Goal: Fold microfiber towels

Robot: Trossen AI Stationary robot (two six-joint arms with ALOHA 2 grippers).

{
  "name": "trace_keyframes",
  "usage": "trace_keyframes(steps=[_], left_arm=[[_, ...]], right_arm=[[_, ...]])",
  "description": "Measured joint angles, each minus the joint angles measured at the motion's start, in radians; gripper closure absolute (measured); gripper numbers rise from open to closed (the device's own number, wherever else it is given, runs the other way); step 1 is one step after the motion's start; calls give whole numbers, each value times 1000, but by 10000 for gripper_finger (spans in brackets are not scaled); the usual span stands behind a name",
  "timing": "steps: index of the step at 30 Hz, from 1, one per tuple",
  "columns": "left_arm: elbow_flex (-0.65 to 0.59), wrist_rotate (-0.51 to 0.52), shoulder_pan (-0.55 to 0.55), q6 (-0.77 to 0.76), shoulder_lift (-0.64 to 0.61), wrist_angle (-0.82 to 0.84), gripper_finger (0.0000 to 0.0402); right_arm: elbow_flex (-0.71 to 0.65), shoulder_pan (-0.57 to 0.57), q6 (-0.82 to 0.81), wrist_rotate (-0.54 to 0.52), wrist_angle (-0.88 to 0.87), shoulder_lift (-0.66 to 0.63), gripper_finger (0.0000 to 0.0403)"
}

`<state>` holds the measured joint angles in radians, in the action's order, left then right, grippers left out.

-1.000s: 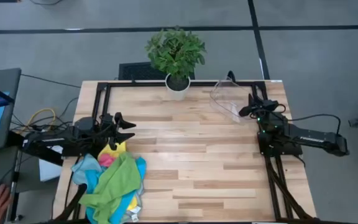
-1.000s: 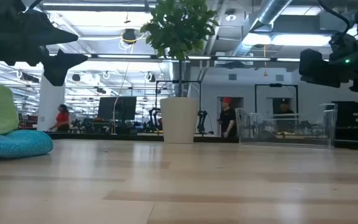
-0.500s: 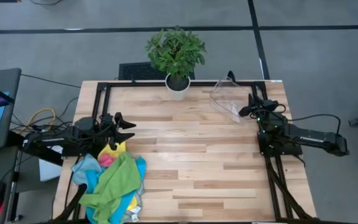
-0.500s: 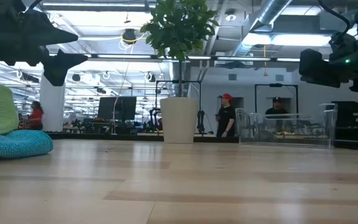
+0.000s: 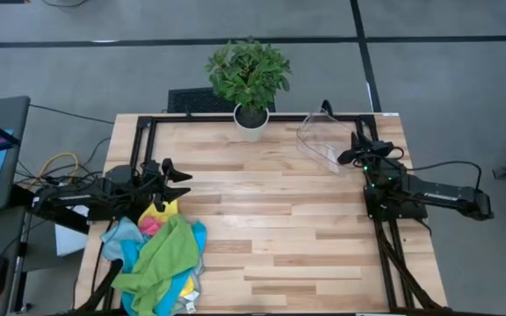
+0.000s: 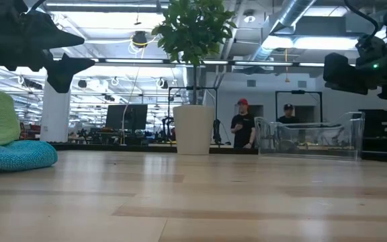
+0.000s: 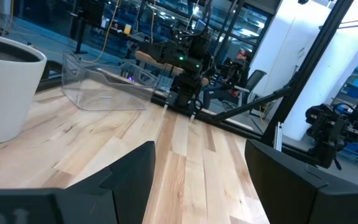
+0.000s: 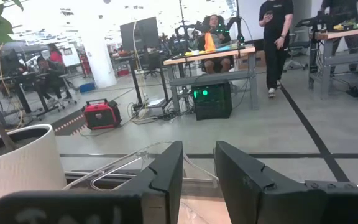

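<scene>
So far nothing on the surface [image 5: 271, 211] has shifted: over the last second both arms have stayed exactly where they were, and the only movement is people walking in the room beyond and a hand leaving the lower left corner of the high view. The microfiber towels [image 5: 161, 254] lie in a crumpled heap at the lower left of the high view, green on top with blue, yellow and pink beneath. Just above that heap hangs the left claw [image 5: 176, 180], its fingers spread wide and grasping nothing. The right claw [image 5: 348, 156] sits at the upper right beside the clear plastic bin [image 5: 321, 140], fingers narrowly parted and empty. A potted plant [image 5: 249, 83] stands at the top centre. Folding, I judge, has not begun; no towel is spread flat yet.
</scene>
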<state>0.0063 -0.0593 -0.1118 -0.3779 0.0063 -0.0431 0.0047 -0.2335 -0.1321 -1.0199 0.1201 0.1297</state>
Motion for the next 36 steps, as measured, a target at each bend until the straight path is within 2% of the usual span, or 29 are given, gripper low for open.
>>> trace_keyframes(steps=[12, 19, 22, 28, 32, 36], left_arm=[[0, 29, 0, -3, 0, 3, 159], [0, 59, 0, -211, 0, -9, 159], [0, 121, 0, -315, 0, -41, 159], [0, 382, 0, -686, 0, -82, 159], [0, 454, 0, -753, 0, -57, 159], [0, 503, 0, -745, 0, -55, 159]], right_arm=[[0, 0, 0, 0, 0, 0, 281], [0, 0, 0, 0, 0, 0, 281], [0, 0, 0, 0, 0, 0, 281], [0, 0, 0, 0, 0, 0, 281], [0, 0, 0, 0, 0, 0, 281], [0, 0, 0, 0, 0, 0, 281]])
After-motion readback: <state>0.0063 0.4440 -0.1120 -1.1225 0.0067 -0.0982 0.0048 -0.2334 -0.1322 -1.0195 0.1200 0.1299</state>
